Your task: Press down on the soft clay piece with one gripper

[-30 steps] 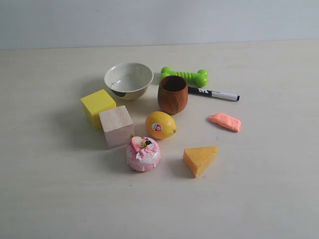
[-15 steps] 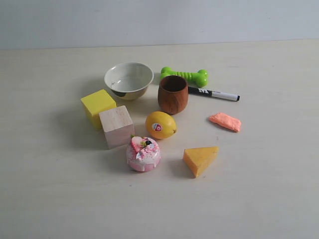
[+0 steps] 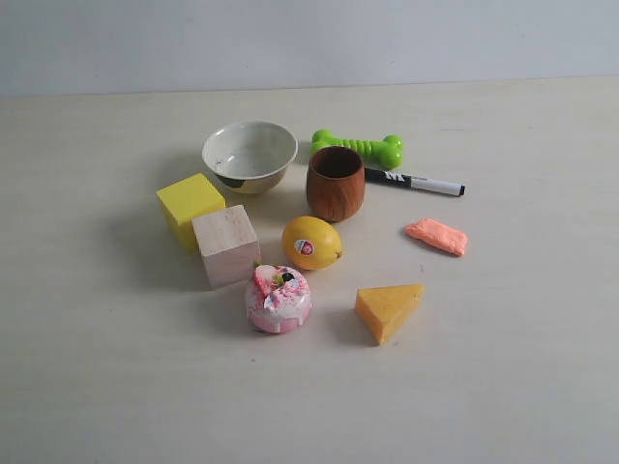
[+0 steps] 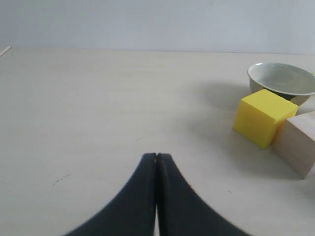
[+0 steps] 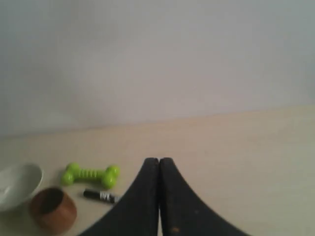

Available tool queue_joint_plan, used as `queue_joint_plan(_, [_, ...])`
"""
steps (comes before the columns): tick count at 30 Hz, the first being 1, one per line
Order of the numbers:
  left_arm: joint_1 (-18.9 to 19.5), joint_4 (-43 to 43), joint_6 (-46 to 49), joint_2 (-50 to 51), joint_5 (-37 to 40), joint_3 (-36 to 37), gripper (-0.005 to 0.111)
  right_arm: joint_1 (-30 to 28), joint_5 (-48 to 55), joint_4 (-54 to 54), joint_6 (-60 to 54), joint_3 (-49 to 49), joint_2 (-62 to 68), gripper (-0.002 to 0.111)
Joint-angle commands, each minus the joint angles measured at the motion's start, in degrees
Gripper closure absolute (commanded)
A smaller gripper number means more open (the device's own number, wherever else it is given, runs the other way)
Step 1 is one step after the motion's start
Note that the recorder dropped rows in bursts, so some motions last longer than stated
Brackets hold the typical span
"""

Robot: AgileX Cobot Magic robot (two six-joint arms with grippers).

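The soft clay piece [image 3: 437, 236], a small lumpy salmon-orange slab, lies flat on the table at the right of the exterior view, below the marker's tip. Neither arm shows in that view. In the left wrist view my left gripper [image 4: 157, 156] is shut with nothing between its black fingers, over bare table well away from the yellow cube [image 4: 264, 117]. My right gripper [image 5: 159, 160] is also shut and empty in the right wrist view; the clay is out of that view, hidden or outside the frame.
A white bowl [image 3: 250, 155], green bone toy [image 3: 359, 149], wooden cup [image 3: 336, 183], black marker [image 3: 414, 181], lemon [image 3: 311, 242], yellow cube [image 3: 190, 207], wooden cube [image 3: 226, 245], pink frosted cake toy [image 3: 279, 299] and cheese wedge [image 3: 388, 309] stand left of the clay.
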Motion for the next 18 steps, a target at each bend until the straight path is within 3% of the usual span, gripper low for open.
queue_joint_plan(1, [-0.3,-0.2,-0.2,-0.3,-0.5,-0.1,0.107,4.3,12.0,-0.3,-3.3,-6.5,11.0,0.108])
queue_joint_plan(7, [-0.3,-0.2,-0.2,-0.3,-0.5,-0.1,0.107,9.2,15.8,-2.0,-3.3,-8.1,23.9,0.108])
queue_joint_plan(18, [-0.3,-0.2,-0.2,-0.3,-0.5,-0.1,0.107,9.6,11.4,1.2,-2.8,-8.2,32.1,0.108])
